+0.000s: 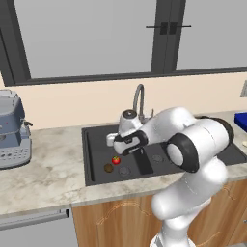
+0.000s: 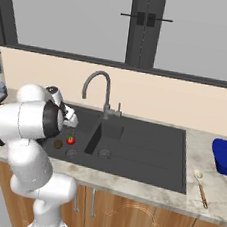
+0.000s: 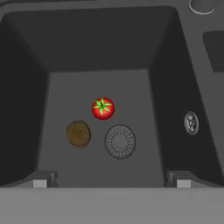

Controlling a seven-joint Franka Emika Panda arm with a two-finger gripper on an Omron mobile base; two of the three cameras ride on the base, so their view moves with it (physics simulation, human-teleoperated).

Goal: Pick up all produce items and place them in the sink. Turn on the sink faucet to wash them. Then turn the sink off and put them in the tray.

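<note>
Matte black rectangular double-basin sink (image 1: pixel 91 159) holds both items on one basin floor: glossy round red tomato (image 3: pixel 103 108), green star top facing up, and dull brown rough oval potato (image 3: pixel 78 133), apart, both beside the ribbed round drain (image 3: pixel 120 141). Gripper (image 3: pixel 111 181) hangs above them, jaws spread wide, holding nothing.

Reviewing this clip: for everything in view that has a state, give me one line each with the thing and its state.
Gripper: open, empty, above the basin.
Red produce item: on the sink floor, loose, beside the drain.
Brown produce item: on the sink floor, loose, apart from the red one.
Sink: no water visible.
Faucet: no stream visible at the spout.
Blue tray: on the counter, contents not visible.
Wooden spoon: lying flat on the counter.
</note>
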